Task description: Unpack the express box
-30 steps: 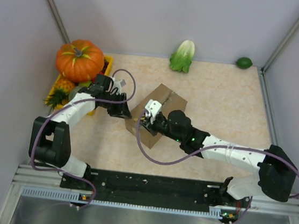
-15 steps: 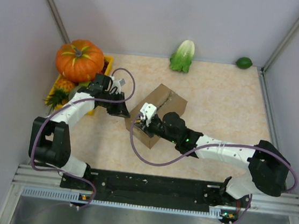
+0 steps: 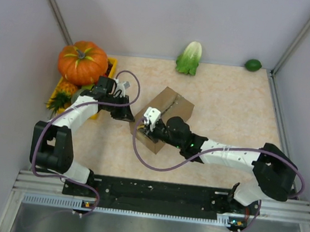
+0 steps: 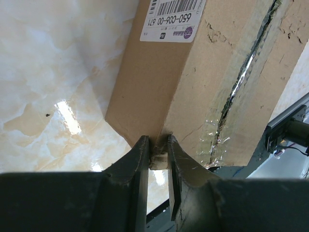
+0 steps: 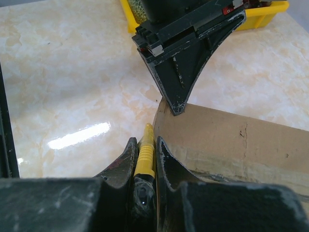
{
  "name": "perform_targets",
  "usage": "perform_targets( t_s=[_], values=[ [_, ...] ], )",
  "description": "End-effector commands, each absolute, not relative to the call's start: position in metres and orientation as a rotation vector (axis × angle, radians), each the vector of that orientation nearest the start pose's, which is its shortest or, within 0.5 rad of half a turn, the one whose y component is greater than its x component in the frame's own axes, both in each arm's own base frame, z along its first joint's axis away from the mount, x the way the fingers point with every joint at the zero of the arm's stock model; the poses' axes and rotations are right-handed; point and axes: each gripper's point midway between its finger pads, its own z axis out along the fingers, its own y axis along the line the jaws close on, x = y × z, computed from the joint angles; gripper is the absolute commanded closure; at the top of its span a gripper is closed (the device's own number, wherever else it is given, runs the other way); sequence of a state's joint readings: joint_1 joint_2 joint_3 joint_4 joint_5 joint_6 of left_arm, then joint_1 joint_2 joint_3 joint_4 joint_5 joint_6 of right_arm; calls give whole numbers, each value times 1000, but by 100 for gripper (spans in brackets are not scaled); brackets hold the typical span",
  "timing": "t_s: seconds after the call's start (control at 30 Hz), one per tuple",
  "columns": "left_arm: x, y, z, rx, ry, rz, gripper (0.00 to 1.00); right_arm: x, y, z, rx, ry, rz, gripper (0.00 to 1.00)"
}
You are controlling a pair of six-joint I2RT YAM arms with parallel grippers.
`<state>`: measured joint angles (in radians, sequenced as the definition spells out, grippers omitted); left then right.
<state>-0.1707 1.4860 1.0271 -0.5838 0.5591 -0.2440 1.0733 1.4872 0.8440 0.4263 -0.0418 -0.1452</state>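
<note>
The express box (image 3: 172, 103), brown cardboard with a taped centre seam (image 4: 240, 75) and a white barcode label (image 4: 173, 19), lies closed mid-table. My left gripper (image 4: 158, 153) is shut on the box's near-left corner, with cardboard pinched between its fingers. It appears from the front in the right wrist view as the left gripper (image 5: 179, 63), at the box's (image 5: 231, 140) top edge. My right gripper (image 5: 145, 145) is shut on a yellow tool (image 5: 145, 153). The tool's tip points along the box's left side, just below the left fingers. From above, both grippers (image 3: 134, 117) (image 3: 145, 127) meet at that corner.
An orange pumpkin (image 3: 83, 62) sits on a yellow tray (image 3: 112, 62) at the back left, with a pineapple (image 3: 60, 97) beside it. A green cabbage (image 3: 189, 57) and a lime (image 3: 253, 64) lie by the back wall. Grey walls enclose the table.
My right arm has moved down a little, lowering the yellow tool near the corner. The left arm and box have stayed in place.
</note>
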Motion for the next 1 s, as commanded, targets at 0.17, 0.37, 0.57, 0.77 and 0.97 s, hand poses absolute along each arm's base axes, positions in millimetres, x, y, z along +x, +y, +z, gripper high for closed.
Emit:
perform_targets(
  t_s=[0.17,0.37,0.57,0.77,0.97],
  values=[
    [299,-149,105,105,2630,-832,100,218,419,186,-1056,1476,710,100],
    [299,-147,103,98,2637,-812,100,217,416,189,-1050,1468,700,100],
    [299,-145,100,90,2647,-790,100,222,413,206,-1001,1440,689,100],
    [299,-144,100,87,2649,-784,100,223,414,208,-997,1433,684,100],
    [300,-144,100,87,2648,-782,100,223,415,218,-978,1416,696,100]
  ],
)
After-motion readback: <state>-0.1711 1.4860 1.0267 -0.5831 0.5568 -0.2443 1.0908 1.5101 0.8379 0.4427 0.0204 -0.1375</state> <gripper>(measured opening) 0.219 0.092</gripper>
